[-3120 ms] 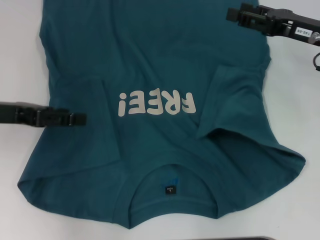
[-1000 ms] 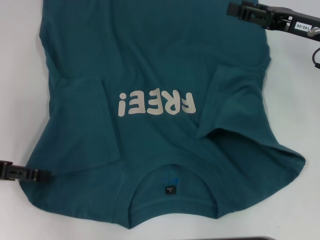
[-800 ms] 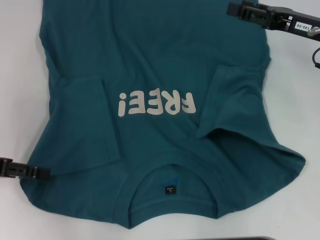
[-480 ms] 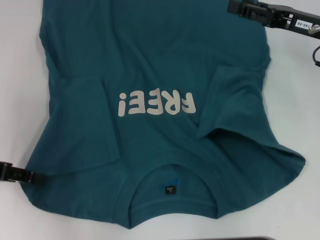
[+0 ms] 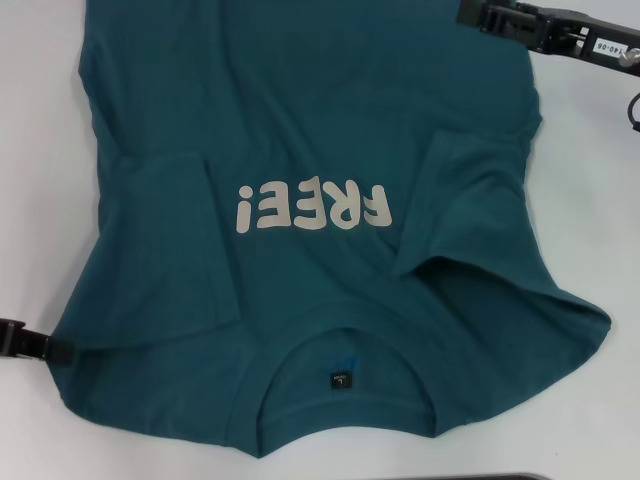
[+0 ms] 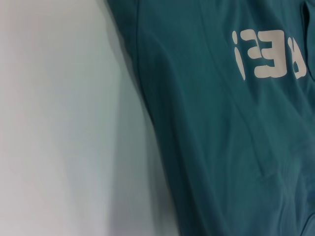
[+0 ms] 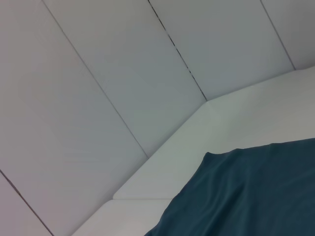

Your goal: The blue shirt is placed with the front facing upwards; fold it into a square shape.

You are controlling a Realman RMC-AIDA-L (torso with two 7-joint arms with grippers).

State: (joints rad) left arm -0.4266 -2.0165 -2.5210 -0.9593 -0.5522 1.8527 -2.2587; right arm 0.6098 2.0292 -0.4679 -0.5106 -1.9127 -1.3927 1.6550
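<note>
Both sleeves lie folded in; you are lining up for the side fold.

Head view: the blue shirt [image 5: 330,150] lies front-up on the white table [image 5: 40,150], collar near, hem far. Your left gripper [image 5: 45,348] sits at the near-left shoulder edge, and your right gripper [image 5: 475,14] is at the far-right edge; whether either is clenched or released cannot be told. Catch the edge layers cleanly at both ends and carry them over level. Cream lettering [image 5: 312,206] reads "FREE!", upside down; the neck label [image 5: 341,380] is unreadable.
Left wrist view: the shirt's left edge beside bare table, part of the lettering showing.
Right wrist view: a shirt corner before the wall.
</note>
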